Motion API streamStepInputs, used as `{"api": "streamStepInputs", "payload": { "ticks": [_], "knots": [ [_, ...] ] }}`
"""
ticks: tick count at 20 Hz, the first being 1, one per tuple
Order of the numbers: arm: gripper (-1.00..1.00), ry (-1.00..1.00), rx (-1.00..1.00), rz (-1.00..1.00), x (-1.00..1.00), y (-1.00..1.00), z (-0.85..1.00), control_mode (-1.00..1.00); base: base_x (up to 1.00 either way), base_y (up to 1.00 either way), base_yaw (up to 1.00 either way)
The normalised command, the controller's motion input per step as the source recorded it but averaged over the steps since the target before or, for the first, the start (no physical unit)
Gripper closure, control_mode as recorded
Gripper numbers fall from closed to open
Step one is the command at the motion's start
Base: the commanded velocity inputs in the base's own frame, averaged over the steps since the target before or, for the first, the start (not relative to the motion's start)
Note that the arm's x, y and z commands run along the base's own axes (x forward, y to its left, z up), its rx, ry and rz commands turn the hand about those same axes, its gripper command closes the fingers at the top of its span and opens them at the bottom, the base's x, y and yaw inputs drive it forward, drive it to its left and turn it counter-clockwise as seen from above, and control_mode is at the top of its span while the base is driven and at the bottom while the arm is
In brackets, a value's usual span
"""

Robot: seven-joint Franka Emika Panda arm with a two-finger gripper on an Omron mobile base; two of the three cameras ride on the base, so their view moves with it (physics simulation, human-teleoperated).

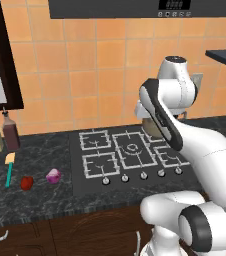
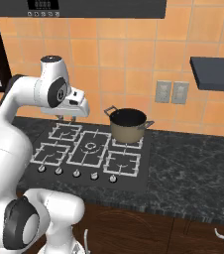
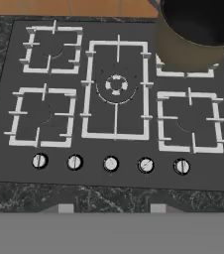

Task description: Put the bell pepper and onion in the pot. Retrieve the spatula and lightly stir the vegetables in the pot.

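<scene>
Currently | tool [image 2: 67,118] above hob, jaw state unclear | pot [image 2: 127,125] back-right burner | onion [image 1: 53,175], bell pepper [image 1: 27,182] near counter edge

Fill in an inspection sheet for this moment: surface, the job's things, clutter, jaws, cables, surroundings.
Surface: dark speckled counter with a five-burner cooktop set into it; five knobs along its front.
Job's things: pot on the back right burner, inside looks dark, contents cannot be told; bell pepper and onion side by side on the counter left of the cooktop; spatula lying left of the pepper, blade pointing to the wall.
Clutter: two bottles at the back left of the counter.
Jaws: gripper above the cooktop's middle, toward the front, holding nothing; jaw gap cannot be told.
Cables: nothing seen.
Surroundings: orange tiled wall, two wall outlets, dark shelf at the right.
</scene>
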Motion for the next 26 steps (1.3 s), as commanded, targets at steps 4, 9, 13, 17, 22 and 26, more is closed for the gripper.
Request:
{"api": "streamStepInputs", "payload": {
  "ticks": [4,9,13,17,22,26],
  "knots": [
    [-1.0,0.02,-0.05,0.24,-0.2,0.75,-0.51,-1.0,0.0,0.0,0.0],
    [-1.0,0.0,-0.01,0.71,-0.44,1.0,-0.99,-1.0,0.0,0.0,0.0],
    [-1.0,0.09,-0.04,0.44,-0.04,0.77,-0.66,-1.0,0.0,0.0,0.0],
    [-1.0,0.12,-0.1,0.09,0.14,0.76,-0.19,-1.0,0.0,0.0,0.0],
    [-1.0,0.16,-0.04,0.01,0.39,0.97,-0.13,-1.0,0.0,0.0,0.0],
    [-1.0,0.2,-0.02,0.07,0.64,1.0,-0.11,-1.0,0.0,0.0,0.0]
  ]
}}
